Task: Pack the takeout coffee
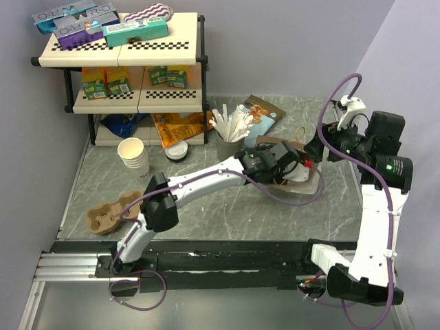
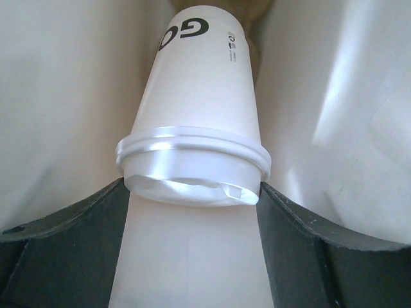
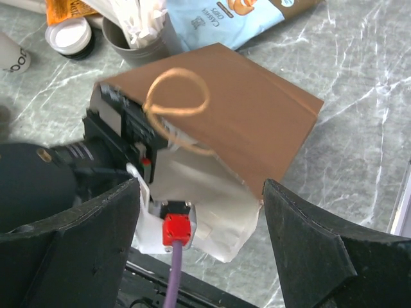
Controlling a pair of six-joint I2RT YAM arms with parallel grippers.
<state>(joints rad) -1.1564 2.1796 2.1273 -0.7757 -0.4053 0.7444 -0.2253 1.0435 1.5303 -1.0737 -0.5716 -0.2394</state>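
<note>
Jaws on the left arm are clamping the white-lidded, off-white paper takeout coffee (image 2: 192, 96) by its lid, cup axis pointing straight ahead into the brown paper bag (image 3: 257, 109); right jaws are hanging apart above it.

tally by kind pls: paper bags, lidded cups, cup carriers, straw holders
brown paper bag with twine handle: 1
off-white paper cup with white plastic sip lid: 1
brown moulded pulp cup carrier: 1
grey round holder of white straws: 1
total: 4

Far forward, left gripper (image 2: 192, 186) snug on the takeout coffee (image 2: 196, 96); right gripper (image 3: 202, 186) agape, raised.
</note>
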